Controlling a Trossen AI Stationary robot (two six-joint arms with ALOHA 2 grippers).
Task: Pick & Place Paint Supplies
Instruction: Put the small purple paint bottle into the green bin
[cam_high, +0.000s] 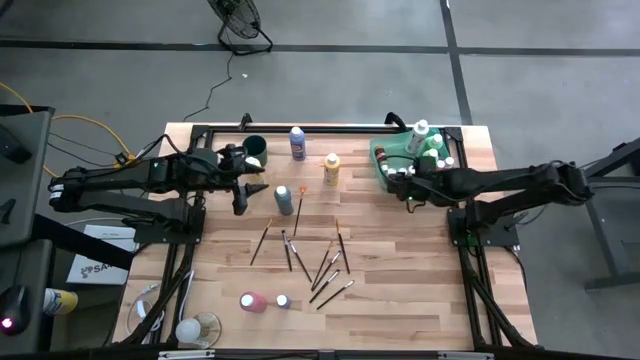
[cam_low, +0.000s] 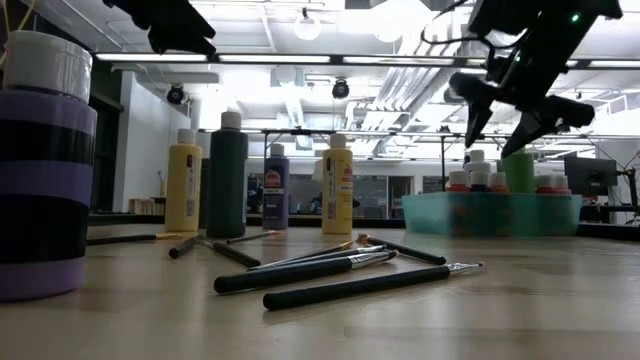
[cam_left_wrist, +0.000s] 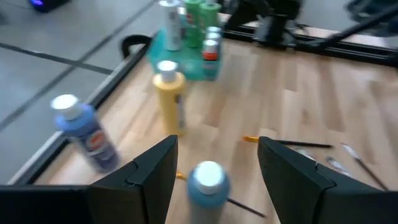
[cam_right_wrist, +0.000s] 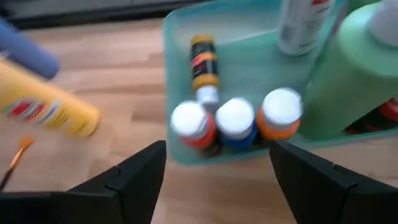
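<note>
On the wooden surface (cam_high: 400, 290), the paint supplies are spread in groups: a scatter of thin dark-handled paintbrushes (cam_high: 325, 272) lies near the middle, a teal-blue bottle (cam_high: 283, 199) stands just beyond them, a yellow bottle (cam_high: 331, 168) and a blue bottle (cam_high: 297, 143) stand farther back, and a pink bottle (cam_high: 251, 301) stands upright near the front edge. More small capped bottles stand packed in the translucent green tray (cam_high: 384, 160) at the back right, with one orange-labelled bottle (cam_right_wrist: 204, 65) lying flat inside it. The left end effector (cam_high: 243, 192) hovers just beside the teal-blue bottle, its fingers spread wide and empty, the bottle's white cap showing between them in the left wrist view. The right end effector (cam_high: 408, 187) hangs at the tray's near edge, fingers also spread apart and holding nothing. A dark round cup (cam_high: 254, 148) sits at the back left.
</note>
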